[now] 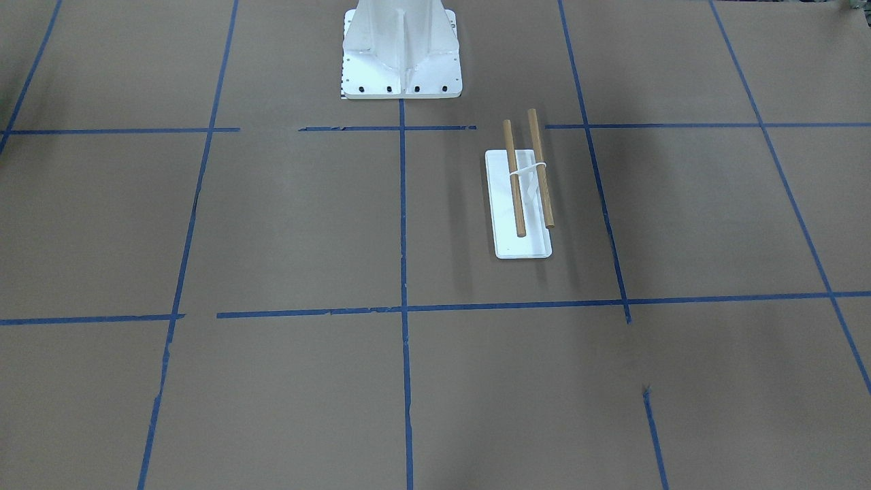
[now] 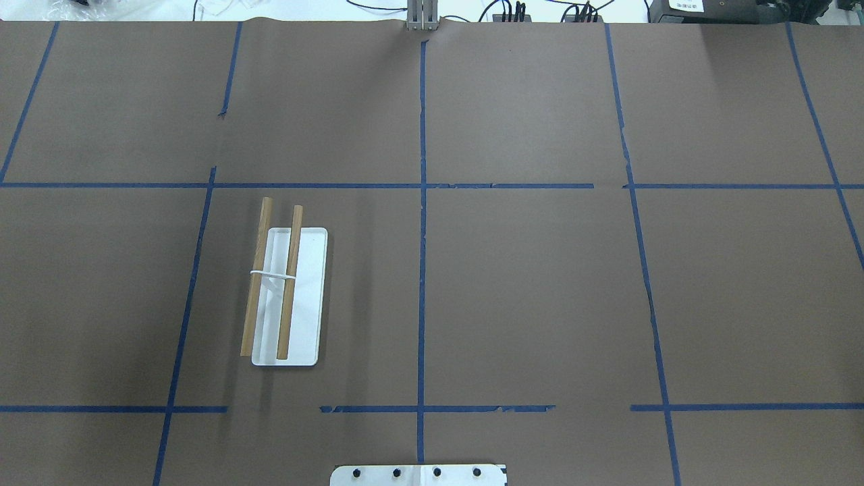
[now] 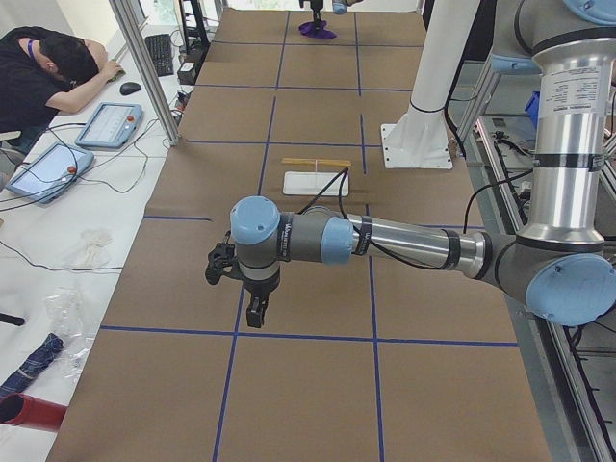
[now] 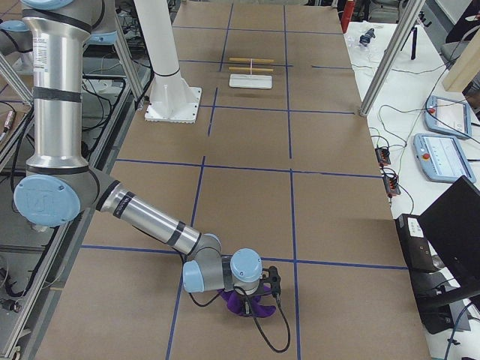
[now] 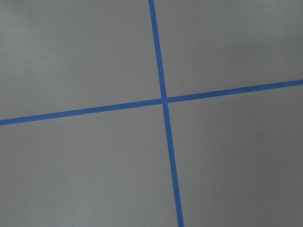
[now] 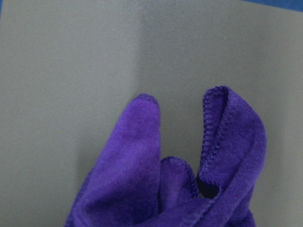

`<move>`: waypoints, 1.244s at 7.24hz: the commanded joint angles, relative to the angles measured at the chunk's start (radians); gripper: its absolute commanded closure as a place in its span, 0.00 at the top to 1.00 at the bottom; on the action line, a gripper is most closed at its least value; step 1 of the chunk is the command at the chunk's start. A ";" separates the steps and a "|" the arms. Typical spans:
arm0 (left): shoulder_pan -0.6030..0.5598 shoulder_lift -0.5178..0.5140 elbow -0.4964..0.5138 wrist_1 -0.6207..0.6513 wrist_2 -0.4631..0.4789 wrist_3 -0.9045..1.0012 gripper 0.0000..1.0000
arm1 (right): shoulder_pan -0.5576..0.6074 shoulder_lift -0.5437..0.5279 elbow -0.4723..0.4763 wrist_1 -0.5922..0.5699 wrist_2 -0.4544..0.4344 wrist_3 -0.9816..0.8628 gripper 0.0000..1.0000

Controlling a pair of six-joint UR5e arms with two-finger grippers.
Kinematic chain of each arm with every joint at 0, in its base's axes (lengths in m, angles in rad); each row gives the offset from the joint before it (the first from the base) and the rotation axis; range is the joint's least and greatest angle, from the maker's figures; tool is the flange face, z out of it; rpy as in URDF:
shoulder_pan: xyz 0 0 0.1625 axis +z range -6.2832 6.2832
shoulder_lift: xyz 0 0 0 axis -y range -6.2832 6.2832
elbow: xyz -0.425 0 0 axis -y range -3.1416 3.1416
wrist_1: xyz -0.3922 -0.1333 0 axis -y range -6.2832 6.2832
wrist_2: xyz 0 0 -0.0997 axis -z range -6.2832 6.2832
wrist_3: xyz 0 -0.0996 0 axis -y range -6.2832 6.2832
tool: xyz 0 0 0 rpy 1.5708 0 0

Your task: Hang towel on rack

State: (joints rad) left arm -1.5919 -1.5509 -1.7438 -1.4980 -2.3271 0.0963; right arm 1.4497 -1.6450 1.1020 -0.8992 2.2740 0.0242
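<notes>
The towel (image 6: 135, 165), purple and bunched into upright folds, lies on the brown table (image 2: 540, 304) at the far right end, outside the overhead and front-facing views. The right gripper (image 4: 255, 294) sits low, right over it. Its wrist camera shows cloth filling the lower frame but no fingers, so I cannot tell whether the jaws are spread, closed, or already pinching the cloth.

The rack (image 2: 287, 297) stands on the left half of the table, just left of the centre tape line (image 2: 422, 270) and well apart from the towel. Both of its dowels are bare. Its 2 dowels run side by side, pointing away from the robot with a slight slant, and a white support holds them at mid-length above the flat base.

The left gripper (image 3: 253, 313) hangs above bare paper further left than the rack, and its wrist camera sees only crossed tape. Whether it is spread or closed cannot be told either.

The left arm is nearer the rack, yet the right arm is the one at the towel. The towel would have to travel left across the centre line. By my judgement it would meet the dowels broadside, which suits draping it across them.
</notes>
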 commanded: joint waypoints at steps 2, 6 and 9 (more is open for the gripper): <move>0.000 0.000 -0.008 0.002 0.000 -0.003 1.00 | 0.024 -0.019 0.073 0.003 0.101 -0.020 0.00; -0.010 -0.011 -0.071 -0.004 0.002 -0.009 1.00 | 0.176 0.011 0.469 -0.144 0.154 -0.011 0.00; 0.001 -0.156 -0.083 -0.075 0.000 -0.079 1.00 | -0.075 0.265 0.629 -0.215 0.045 0.447 0.00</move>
State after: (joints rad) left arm -1.5965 -1.6398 -1.8279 -1.5243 -2.3269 0.0622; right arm 1.5145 -1.4832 1.6562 -1.1039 2.3989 0.2682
